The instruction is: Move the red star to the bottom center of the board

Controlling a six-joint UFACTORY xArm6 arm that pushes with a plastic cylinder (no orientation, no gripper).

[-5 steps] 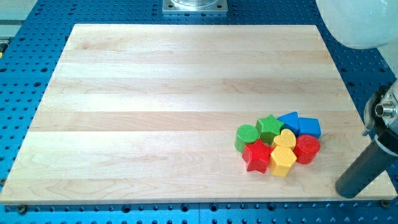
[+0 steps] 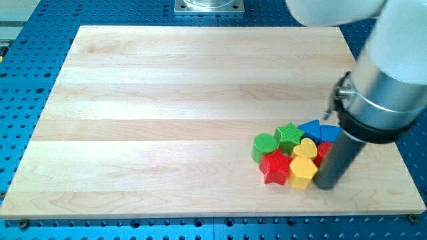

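Clearly red star (image 2: 274,167), ribbed, five-pointed, flat-topped.

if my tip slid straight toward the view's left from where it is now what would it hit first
Probably the yellow block, which sits right against my tip on its left side. The red star lies just beyond it. The rod hides the red block behind, so depth is uncertain.
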